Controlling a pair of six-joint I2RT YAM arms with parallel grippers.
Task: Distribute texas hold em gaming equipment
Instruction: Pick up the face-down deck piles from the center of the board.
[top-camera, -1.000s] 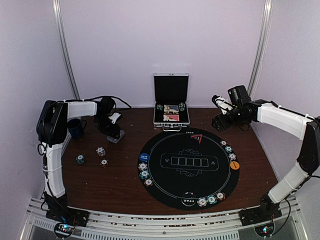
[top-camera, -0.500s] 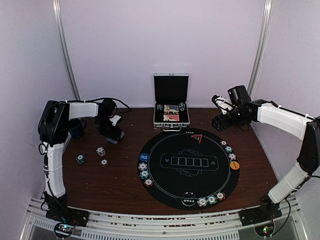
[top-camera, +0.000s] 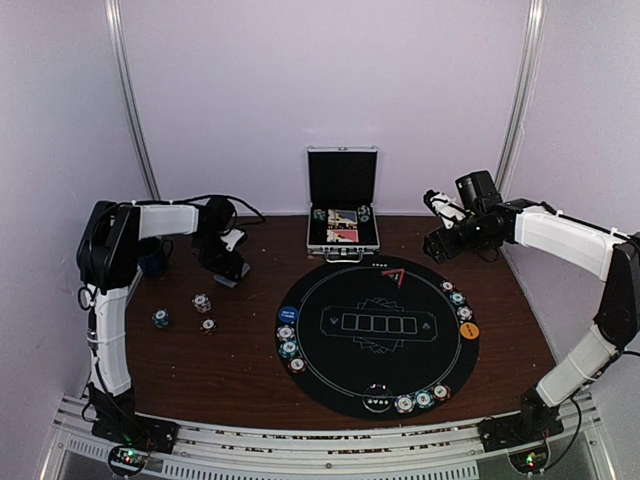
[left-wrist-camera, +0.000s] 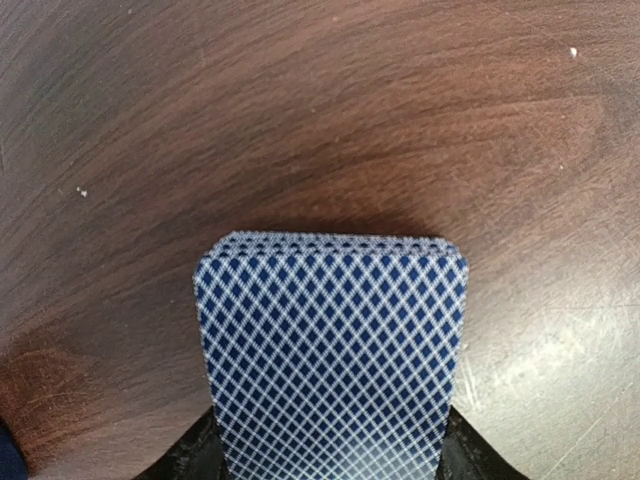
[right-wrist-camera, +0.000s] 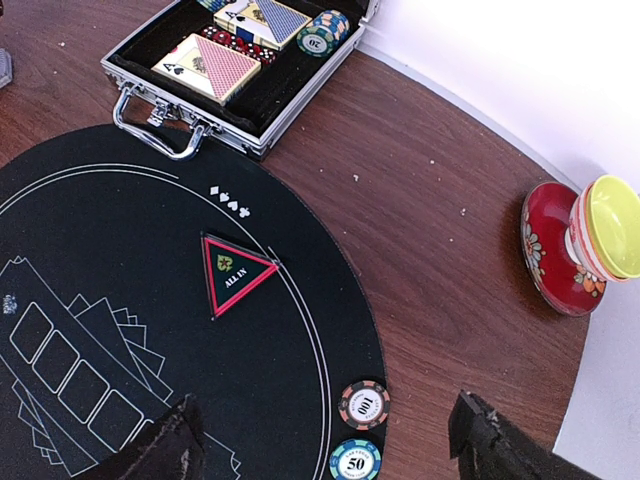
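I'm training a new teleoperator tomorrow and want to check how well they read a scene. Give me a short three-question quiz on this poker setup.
1. True or false: the left tool grips a deck of blue-backed cards.
2. Fill in: the teal chip beside the 100 chip reads ___.
3. The red-edged triangular ALL IN marker lies on: A) the black round mat; B) the deck of blue-backed cards; C) the 100 chip.

Key: 1 true; 2 "50"; 3 A.
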